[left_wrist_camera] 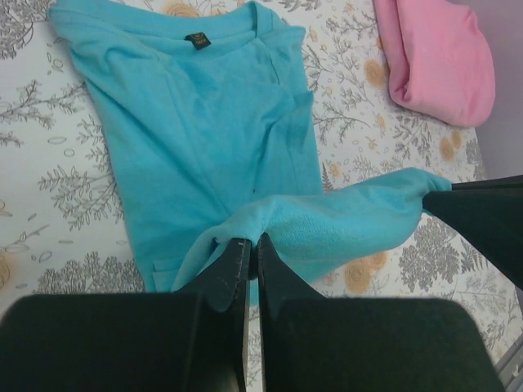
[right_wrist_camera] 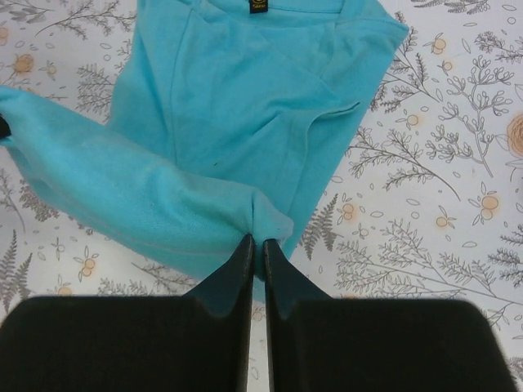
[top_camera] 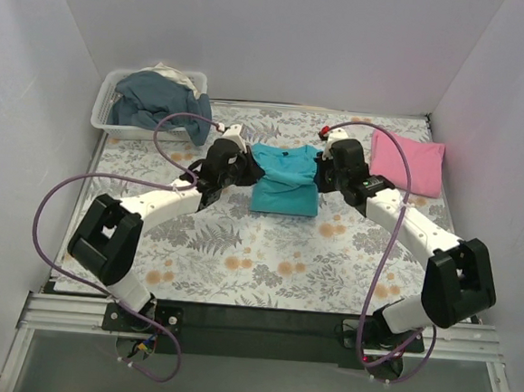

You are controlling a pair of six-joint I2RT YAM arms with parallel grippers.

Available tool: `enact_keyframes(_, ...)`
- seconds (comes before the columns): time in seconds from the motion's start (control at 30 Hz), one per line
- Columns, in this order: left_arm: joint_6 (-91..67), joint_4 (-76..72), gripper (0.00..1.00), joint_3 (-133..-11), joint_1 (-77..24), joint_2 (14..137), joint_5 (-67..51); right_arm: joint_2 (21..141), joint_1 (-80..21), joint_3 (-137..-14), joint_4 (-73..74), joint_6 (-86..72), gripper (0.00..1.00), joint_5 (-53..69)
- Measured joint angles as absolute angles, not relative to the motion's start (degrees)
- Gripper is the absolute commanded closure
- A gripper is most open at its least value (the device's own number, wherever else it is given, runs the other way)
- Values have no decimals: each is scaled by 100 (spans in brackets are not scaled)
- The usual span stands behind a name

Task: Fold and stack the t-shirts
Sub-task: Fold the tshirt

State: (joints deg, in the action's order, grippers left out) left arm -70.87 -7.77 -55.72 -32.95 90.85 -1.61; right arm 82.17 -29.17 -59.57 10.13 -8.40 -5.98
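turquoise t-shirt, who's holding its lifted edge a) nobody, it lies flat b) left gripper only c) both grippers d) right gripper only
c: the turquoise t-shirt has a raised fold of cloth pinched at one end by the shut left gripper and at the other end by the shut right gripper.

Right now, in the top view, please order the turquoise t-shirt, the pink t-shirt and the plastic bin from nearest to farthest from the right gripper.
1. The turquoise t-shirt: in the middle, its edge pinched in the right gripper.
2. The pink t-shirt: folded, lying off to the right.
3. The plastic bin: in the far left corner, holding other clothes.
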Motion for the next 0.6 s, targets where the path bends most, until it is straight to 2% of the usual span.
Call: enact_keyframes(0.6, -6768, -556, 100, -7330, -2786, 11028, -781, 9878, -2252, -7360, 915, -425, 99, -123)
